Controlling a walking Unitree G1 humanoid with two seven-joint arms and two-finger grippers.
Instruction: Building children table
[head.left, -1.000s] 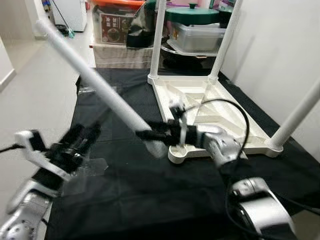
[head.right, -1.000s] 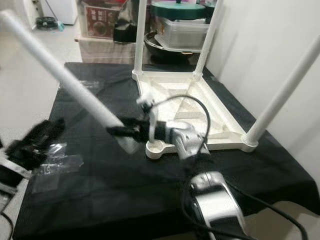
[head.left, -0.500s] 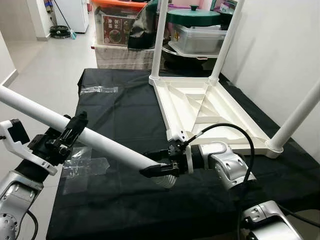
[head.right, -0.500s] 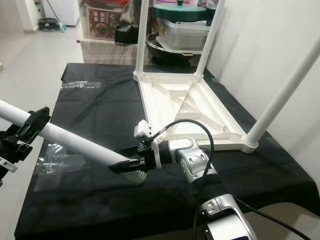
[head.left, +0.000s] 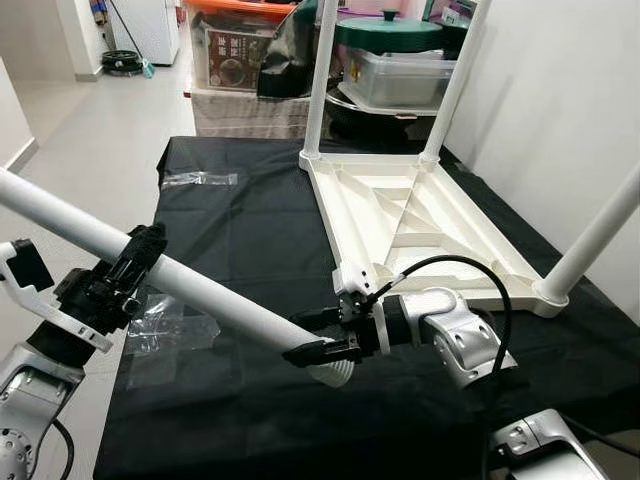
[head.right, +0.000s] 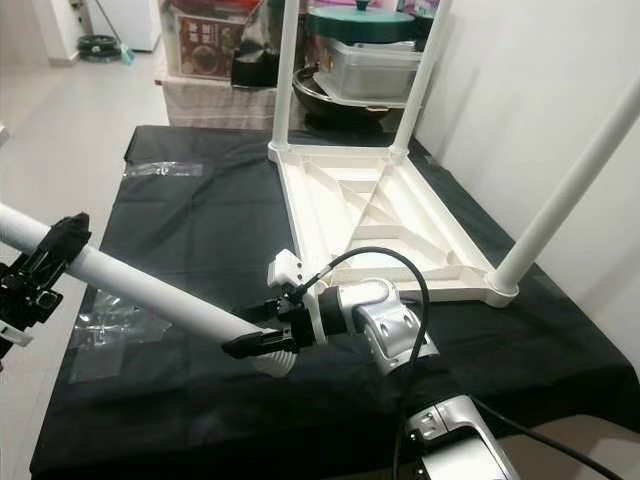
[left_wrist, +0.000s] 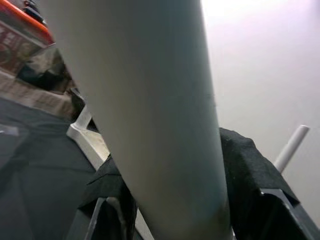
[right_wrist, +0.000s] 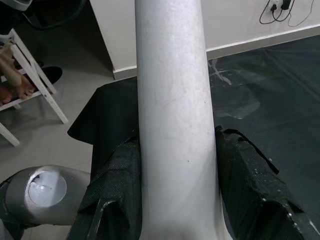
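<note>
While a long white table leg (head.left: 190, 290) is held slantwise above the black-draped tabletop (head.left: 250, 220), its lower end is clamped between the fingers of the right end effector (head.left: 322, 348). Further up the same leg, the left end effector (head.left: 125, 275) is closed around it, and the leg's upper part is carried out past the tabletop's left edge, over the floor. In both wrist views the leg is seen pressed between two black fingers (right_wrist: 120, 185).

The upturned white children's table (head.left: 420, 230) is laid on the right half of the tabletop with three legs (head.left: 316, 80) already standing upright in its corners. The near-left corner socket, just behind the right end effector, is hidden by the wrist. Clear tape is stuck flat on the cloth under the held leg. Storage boxes (head.left: 235, 50) and a lidded pot (head.left: 385, 30) are stacked beyond the tabletop's far edge.
</note>
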